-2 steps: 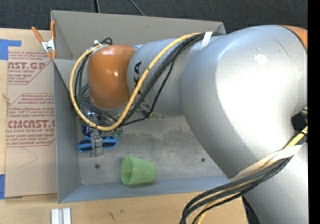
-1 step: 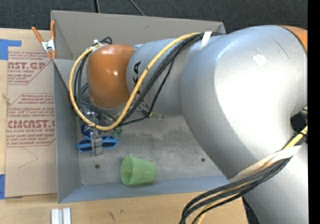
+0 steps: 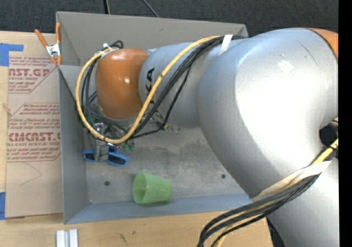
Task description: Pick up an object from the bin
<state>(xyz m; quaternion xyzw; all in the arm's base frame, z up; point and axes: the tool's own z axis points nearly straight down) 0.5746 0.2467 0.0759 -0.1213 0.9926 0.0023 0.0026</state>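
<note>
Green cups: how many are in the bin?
1. The green cup lies on its side by the near wall of the bin. The arm may hide others.

Arm [image 3: 220,86] reaching in from right, stretching across far half of bin [image 3: 71,136]. Gripper [image 3: 104,152] hanging low at left side, close to left wall. Cup [image 3: 150,188] lying on side on bin floor by front wall, sitting right of gripper and nearer front, apart from it.

Green cup [image 3: 150,188], grey bin [image 3: 73,185]
</note>
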